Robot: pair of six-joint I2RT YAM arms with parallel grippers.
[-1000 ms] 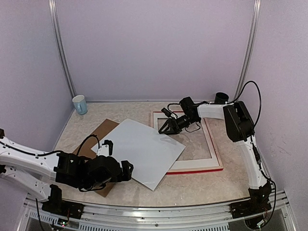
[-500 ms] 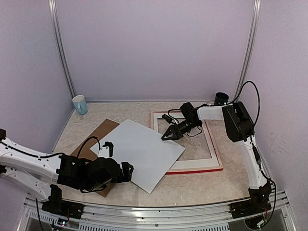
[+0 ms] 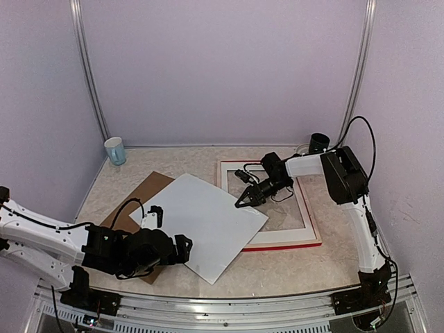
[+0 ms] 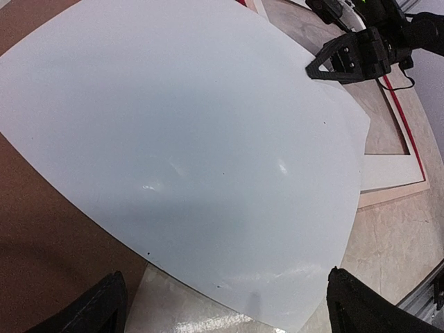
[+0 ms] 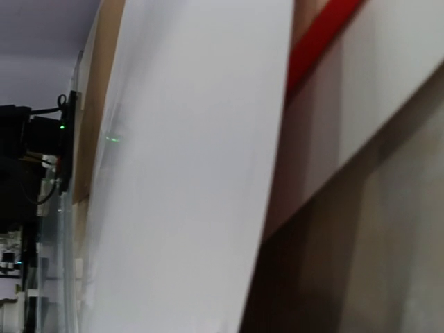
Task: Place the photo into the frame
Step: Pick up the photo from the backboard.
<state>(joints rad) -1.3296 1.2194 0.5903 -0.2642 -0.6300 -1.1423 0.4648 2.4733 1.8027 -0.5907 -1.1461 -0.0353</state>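
The right end effector (image 3: 241, 203) is fully closed, its fingers drawn together to a point. That point sits at the far right edge of the photo (image 3: 198, 222). The thin edge is pinched between the fingers. In the right wrist view the white sheet fills a broad band left of the middle, so it lies very close in front of this end effector.

The photo lies white side up, spread out to the left of and nearer than the right end effector. Its right corner overlaps the left rail of the frame (image 3: 280, 245). The frame lies flat on the counter (image 3: 277, 270), beneath and to the right of the right end effector, with a white mat (image 3: 277, 236) inside its red-edged rails.

The left end effector (image 4: 225, 277) stands wide open and grips nothing. Its two fingers are spread over the photo's near edge. A brown backing board (image 3: 142, 191) lies under the photo to the left of it.
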